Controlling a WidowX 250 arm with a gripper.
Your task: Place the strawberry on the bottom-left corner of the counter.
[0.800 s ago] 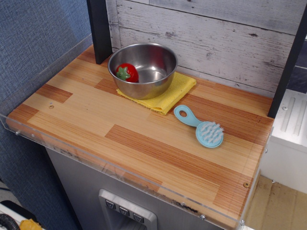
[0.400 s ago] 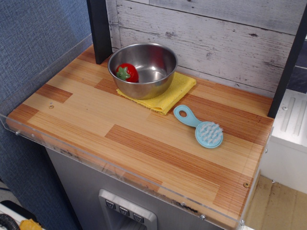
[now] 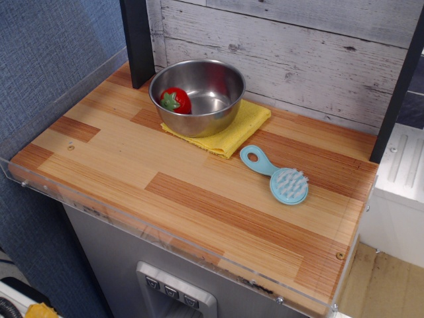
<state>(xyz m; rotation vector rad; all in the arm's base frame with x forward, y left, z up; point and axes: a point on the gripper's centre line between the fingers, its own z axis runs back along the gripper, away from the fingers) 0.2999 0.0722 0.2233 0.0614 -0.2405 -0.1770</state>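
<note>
We see no arm or gripper anywhere in this view, so we cannot tell how its jaws stand or whether it holds anything. The strawberry point(image 3: 176, 101) lies inside the steel bowl point(image 3: 218, 86), against the bowl's left inner wall, on its side with the green cap facing left and its red body running back toward the right. The bowl sits on a yellow cloth point(image 3: 240, 129) at the back of the counter point(image 3: 152, 165). A light blue brush point(image 3: 278, 176) lies on the wood just right of the cloth.
</note>
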